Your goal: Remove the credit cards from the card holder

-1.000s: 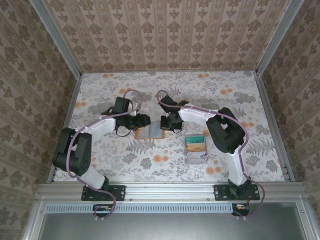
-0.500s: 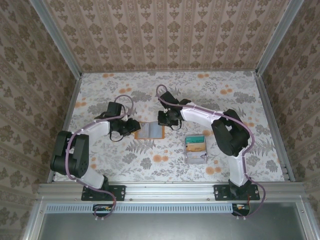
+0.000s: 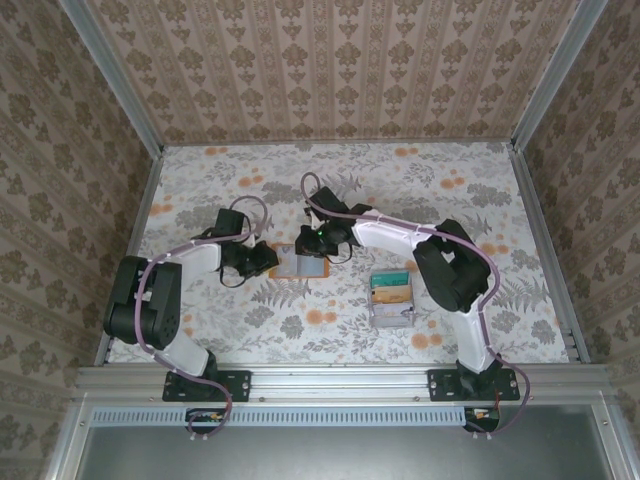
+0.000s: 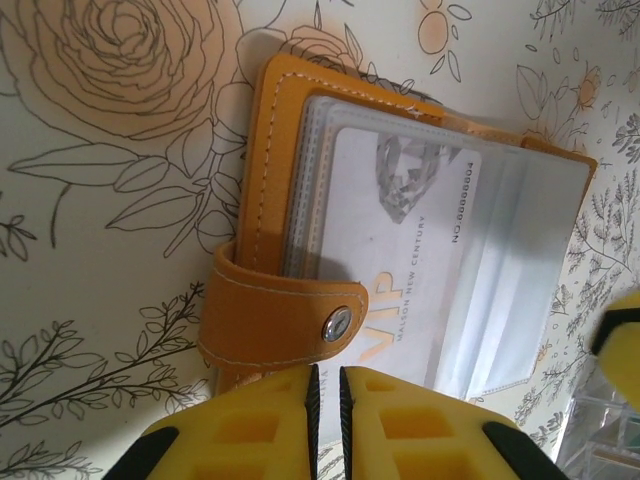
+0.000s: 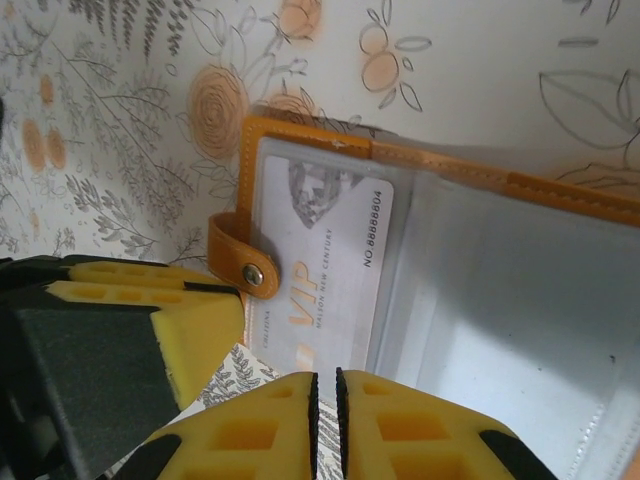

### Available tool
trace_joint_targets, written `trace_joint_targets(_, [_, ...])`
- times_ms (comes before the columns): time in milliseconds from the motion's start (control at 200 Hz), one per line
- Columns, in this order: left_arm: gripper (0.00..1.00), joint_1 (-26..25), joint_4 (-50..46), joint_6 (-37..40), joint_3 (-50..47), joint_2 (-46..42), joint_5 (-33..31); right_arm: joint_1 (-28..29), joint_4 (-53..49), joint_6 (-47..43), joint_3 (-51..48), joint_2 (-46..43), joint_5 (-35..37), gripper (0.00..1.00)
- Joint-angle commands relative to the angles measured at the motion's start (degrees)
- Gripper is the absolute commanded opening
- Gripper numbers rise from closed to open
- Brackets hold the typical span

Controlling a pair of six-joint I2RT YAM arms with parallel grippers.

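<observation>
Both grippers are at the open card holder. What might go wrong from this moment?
1. The VIP card lies under a clear sleeve; the right gripper, its jaws nearly together, may pinch sleeve and card alike and drag the whole card holder.
2. The snap strap overlaps the card's edge and may block it.
3. The left gripper is close beside the right one; they may collide.

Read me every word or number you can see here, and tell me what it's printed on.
"VIP": gold letters on the white card tucked in the orange card holder.
"MAISON NEW CENTURY": small print beside it on the same card.
"NO.8888804": along that card's edge; the digit count is uncertain.
The teal and yellow cards in the grey tray: print too small to read.
</observation>
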Motion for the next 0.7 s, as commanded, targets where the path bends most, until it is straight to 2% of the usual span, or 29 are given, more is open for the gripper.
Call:
trace_joint_targets(0, [0.16, 0.04, 0.69, -0.17, -0.86, 1.35, -0.13, 0.14, 1.37, 2.36, 1.17, 2.46, -3.28, 0.17])
trace_joint_targets(695, [0.16, -0.87, 0.94, -0.67, -1.69, 2.33, -0.56, 0.09, 2.09, 4.59, 2.55, 7.5, -5.51, 0.2])
